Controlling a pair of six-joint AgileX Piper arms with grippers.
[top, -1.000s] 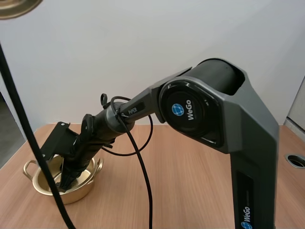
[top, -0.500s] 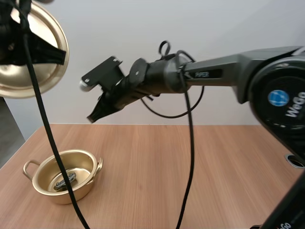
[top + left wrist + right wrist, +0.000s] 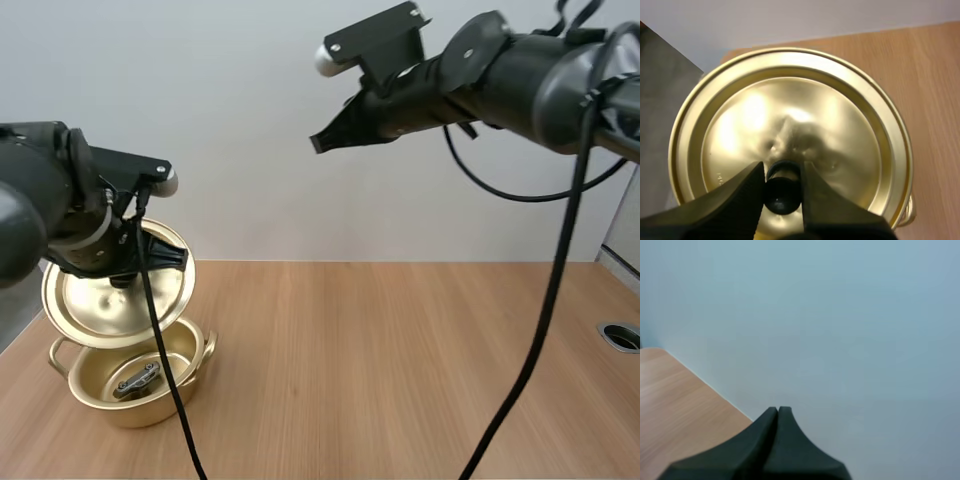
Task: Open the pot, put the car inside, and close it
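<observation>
**Left:** the left gripper [image 3: 782, 186] pinches the black knob [image 3: 782, 195] of the round gold metal lid [image 3: 790, 115]. The lid hangs tilted just above the open gold two-handled pot [image 3: 150, 408]. The small dark toy car [image 3: 137, 380] lies on the pot's floor, its long axis slanting from near-left to far-right. The opening sits directly beneath the lid, slightly nearer the camera, so closing appears to need only a short, levelling descent. The pale wooden bench [image 3: 400, 370] carries the pot near its left edge.

**Right:** the right gripper [image 3: 330, 138], fingers pressed together on nothing, hovers high, well apart.
</observation>
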